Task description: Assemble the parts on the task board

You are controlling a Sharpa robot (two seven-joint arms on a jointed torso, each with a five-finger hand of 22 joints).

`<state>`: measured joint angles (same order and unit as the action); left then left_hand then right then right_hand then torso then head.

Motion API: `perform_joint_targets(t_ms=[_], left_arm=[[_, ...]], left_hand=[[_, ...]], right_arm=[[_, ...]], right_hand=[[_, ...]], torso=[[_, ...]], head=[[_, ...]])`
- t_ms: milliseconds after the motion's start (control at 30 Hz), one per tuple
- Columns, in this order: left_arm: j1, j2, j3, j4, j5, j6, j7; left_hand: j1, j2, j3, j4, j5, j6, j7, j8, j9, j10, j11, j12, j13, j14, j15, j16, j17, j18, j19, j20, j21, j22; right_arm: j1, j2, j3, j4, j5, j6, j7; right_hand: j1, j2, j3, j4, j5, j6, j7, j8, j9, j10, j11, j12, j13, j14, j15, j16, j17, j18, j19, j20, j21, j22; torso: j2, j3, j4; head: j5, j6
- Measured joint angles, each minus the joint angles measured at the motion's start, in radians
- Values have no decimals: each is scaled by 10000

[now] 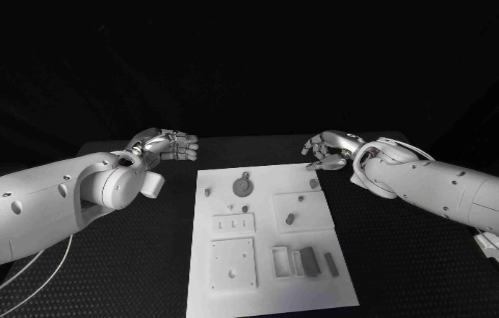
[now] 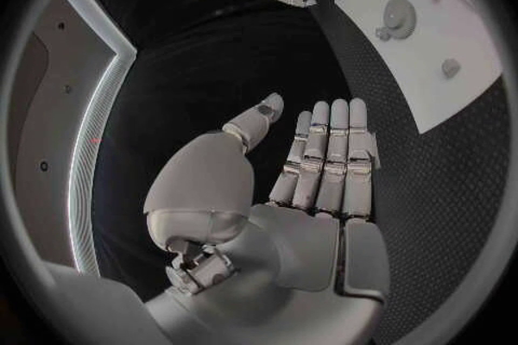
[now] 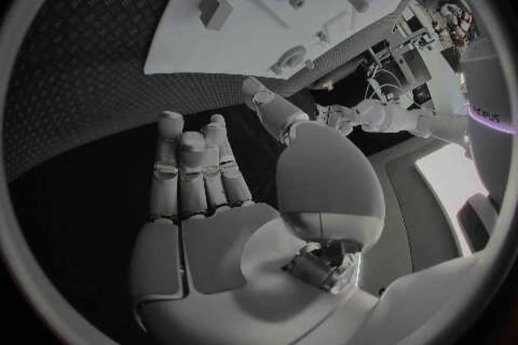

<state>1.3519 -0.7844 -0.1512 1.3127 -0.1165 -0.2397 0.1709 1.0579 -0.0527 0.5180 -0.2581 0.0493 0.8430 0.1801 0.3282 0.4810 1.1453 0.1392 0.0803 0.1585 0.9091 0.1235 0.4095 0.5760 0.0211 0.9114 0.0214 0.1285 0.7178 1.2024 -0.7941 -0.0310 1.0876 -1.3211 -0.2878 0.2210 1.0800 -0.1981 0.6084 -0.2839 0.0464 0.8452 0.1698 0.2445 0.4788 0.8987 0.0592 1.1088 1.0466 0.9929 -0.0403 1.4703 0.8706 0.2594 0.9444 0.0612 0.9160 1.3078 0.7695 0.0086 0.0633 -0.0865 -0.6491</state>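
Two silver many-fingered hands hover above a black textured desk [image 1: 416, 260], one on each side of the far end of the white rectangular task board [image 1: 267, 300] that lies in the middle of it. The left hand [image 1: 166, 145] is beside the board's far left corner and the right hand [image 1: 329, 151] is just beyond its far right corner; neither touches the board. In the left wrist view the left hand's fingers [image 2: 329, 157] are stretched out straight and side by side with the thumb set apart, released and holding nothing. In the right wrist view the right hand's fingers [image 3: 192, 168] are partly curled over the dark desk, thumb raised to the side, palm bare and nothing in its grasp. On the board, a round grey disc part [image 1: 242, 186] sits near the far edge, with a small dark peg [image 1: 314, 183] to its right close to the right hand. A short dark piece [image 1: 291, 218] lies on a raised square plate right of centre. Nearer the robot, a dark rectangular block [image 1: 308, 261] and a slim dark bar [image 1: 331, 263] lie side by side, next to a pale open frame [image 1: 282, 261]. On the board's left half are a pale plate with three slots [image 1: 233, 224] and, nearer, a larger pale square plate [image 1: 232, 264].
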Motion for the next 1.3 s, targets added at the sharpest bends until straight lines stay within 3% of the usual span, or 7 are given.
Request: perform_joint_targets(t_ms=[133, 333, 533, 933, 1233, 1300], left_arm=[[-1, -23, -3, 1, -16, 8, 4], [-1, -46, -5, -19, -34, 19, 7], [-3, -49, -6, -42, -49, 32, 8], [-5, -44, -7, -57, -63, 46, 9], [-6, -52, -7, -80, -67, 52, 6], [-6, -56, -7, -80, -68, 52, 3]], left_hand=[[0, 0, -11, -11, 0, 0, 0, 0, -1, 0, 0, 0, -1, 0, 0, 0, 3, 0, 0, 0, 0, 2], [0, 0, -28, -28, 0, 0, 0, 0, 0, 0, 0, 0, -1, 0, 0, 0, 9, 0, 0, 0, 0, 9], [0, 0, -28, -28, 0, 0, 0, 0, -1, 0, 0, 0, -2, 0, 0, 0, 18, 0, 0, 0, 0, 8], [0, 0, -28, -28, 0, 0, 0, 0, -1, -1, 1, 0, 6, 0, 0, 0, 27, 0, 0, 0, 0, 6], [0, 0, -28, -28, 0, 0, 0, 0, -1, -1, 1, 0, 5, 0, 0, -39, 35, -1, 0, 0, 0, 14], [0, 0, -28, -28, 0, 0, 0, 0, -2, -1, 1, 0, 5, 0, 0, -39, 36, 0, 0, 0, 0, 14]], right_arm=[[-129, -202, -7, 96, 32, 247, 50], [-377, -364, -20, 120, 98, 504, 96], [-585, -477, -31, 216, 140, 656, 120], [-784, -217, -30, -49, 129, 679, 175], [-901, -75, -28, -340, 222, 711, 219], [-913, -66, -28, -365, 230, 720, 229]], right_hand=[[-57, -75, -54, 54, 0, -108, -61, -30, -24, -73, -1, -19, -39, -75, -37, -56, -24, 5, -67, 67, -67, 0], [-127, -249, -136, 136, 0, -401, -115, -94, -51, -181, -72, -96, -125, -224, -63, -116, -50, 38, -211, 140, -163, 0], [-215, -337, -218, 218, 0, -477, -163, -94, -59, -234, -91, -134, -150, -285, -106, -116, -61, 43, -246, 174, -214, 0], [-195, -317, -277, 190, 0, -476, -164, -94, -26, -270, -125, -134, -161, -296, -95, -116, -61, 42, -246, 174, -214, 0], [81, 684, -404, 88, 0, -202, -210, 254, 86, -268, -126, -92, -213, -294, -93, -113, -61, 42, -245, 174, -214, 0], [199, 818, -439, 52, 0, -100, -213, 285, 104, -268, -127, -92, -214, -293, -91, -68, -60, 42, -245, 174, -213, 0]], torso=[[9, 19, -8], [10, 29, -8], [-5, -3, 12], [-11, -15, 28], [-16, -20, 41], [-15, -21, 40]], head=[[-96, -70], [-129, -130], [-145, -204], [-145, -216], [-156, -248], [-157, -257]])
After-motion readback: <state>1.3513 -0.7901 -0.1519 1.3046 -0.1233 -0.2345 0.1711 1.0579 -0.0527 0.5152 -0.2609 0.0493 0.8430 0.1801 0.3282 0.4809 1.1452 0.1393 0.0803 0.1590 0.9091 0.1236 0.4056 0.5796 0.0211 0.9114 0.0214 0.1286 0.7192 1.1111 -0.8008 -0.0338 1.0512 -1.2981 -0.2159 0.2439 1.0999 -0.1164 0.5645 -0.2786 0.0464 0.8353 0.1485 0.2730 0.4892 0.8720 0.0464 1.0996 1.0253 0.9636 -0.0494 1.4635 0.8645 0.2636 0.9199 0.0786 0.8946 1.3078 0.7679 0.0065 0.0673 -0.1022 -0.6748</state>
